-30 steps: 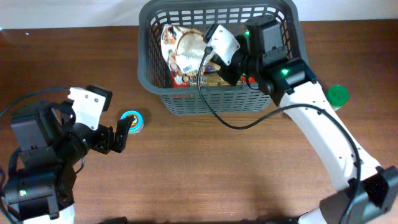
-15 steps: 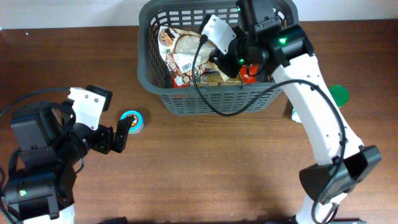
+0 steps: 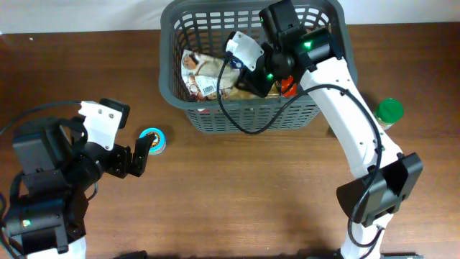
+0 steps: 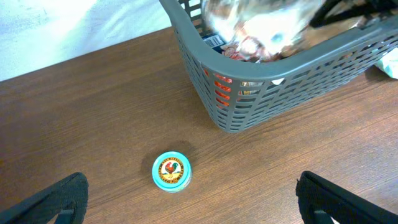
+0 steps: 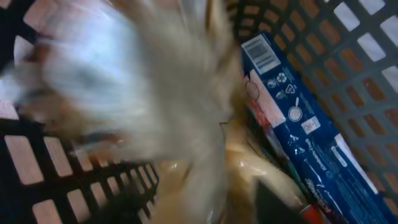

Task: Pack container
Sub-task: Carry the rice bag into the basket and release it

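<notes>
**Basket at far desk edge, right arm inside**

At the far middle of the desk [image 3: 251, 201]: basket [image 3: 251, 121], upright, with lattice walls and a thick rim. Inside, a crinkly bag [image 3: 201, 72] on the left half, a blue box [image 5: 292, 118] against the lattice, a red item [image 3: 288, 88] toward the right. Also inside, down past the rim and beside the bag: right end effector [image 3: 243, 80]. Too blurred in its own wrist view to tell wide from narrow, or holding from not. Just right of the basket, on the desk, a green-capped bottle [image 3: 389, 111]. Well to the left and nearer, a small round blue tin [image 3: 152, 139], flat on the desk. High above the desk: left end effector [image 3: 144, 155], fingers [image 4: 59, 199] spread wide, holding nothing.
</notes>
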`<action>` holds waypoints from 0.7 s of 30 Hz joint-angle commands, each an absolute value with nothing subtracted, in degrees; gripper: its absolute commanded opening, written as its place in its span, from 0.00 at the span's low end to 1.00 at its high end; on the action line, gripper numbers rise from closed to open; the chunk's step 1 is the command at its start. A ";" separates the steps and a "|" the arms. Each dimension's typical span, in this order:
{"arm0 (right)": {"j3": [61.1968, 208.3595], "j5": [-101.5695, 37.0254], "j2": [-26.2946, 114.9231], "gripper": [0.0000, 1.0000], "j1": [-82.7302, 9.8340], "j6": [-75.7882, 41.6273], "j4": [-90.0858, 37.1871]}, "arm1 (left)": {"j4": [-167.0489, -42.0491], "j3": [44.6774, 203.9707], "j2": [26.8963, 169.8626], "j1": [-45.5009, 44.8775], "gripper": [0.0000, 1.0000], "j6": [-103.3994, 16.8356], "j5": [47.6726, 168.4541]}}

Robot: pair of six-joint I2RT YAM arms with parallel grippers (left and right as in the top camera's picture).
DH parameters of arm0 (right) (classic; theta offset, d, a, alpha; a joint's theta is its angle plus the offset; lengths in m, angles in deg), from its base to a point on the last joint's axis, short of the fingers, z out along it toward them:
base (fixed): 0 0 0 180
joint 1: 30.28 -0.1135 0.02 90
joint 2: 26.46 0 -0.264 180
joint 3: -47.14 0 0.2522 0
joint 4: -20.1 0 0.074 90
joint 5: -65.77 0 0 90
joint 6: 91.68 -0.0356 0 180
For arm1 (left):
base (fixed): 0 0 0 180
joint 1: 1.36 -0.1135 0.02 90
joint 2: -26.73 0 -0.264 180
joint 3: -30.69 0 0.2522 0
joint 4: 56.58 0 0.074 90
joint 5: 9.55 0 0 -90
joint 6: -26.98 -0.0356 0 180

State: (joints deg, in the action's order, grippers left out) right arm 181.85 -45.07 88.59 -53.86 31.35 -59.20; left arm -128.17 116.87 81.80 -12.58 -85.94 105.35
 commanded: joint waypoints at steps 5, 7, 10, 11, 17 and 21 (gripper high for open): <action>191.03 -46.47 87.49 0.87 -54.03 26.44 -62.41 | -127.95 116.54 81.63 -12.72 0.99 -86.22 106.21; 196.53 -46.47 87.01 1.00 -53.64 24.36 -65.28 | -127.95 116.54 81.63 -12.72 0.99 -86.22 106.21; 205.76 -46.34 86.16 0.99 -52.85 23.90 -71.84 | -127.93 116.54 81.63 -12.72 0.99 -86.22 106.21; 209.65 -46.38 85.70 0.99 -52.63 23.90 -75.09 | -127.90 116.54 81.63 -12.72 0.99 -86.22 106.21; 222.00 -46.51 82.55 0.99 -52.70 21.37 -84.05 | -127.66 116.54 81.63 -12.72 0.99 -86.22 106.18; 222.50 -41.94 81.53 0.99 -52.63 18.44 -90.96 | -127.55 116.54 81.63 -12.72 0.99 -86.26 106.16</action>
State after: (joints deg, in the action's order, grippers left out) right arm 221.98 -45.00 81.85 -52.83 22.26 -88.05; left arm -127.86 116.87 81.80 -12.58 -85.94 105.35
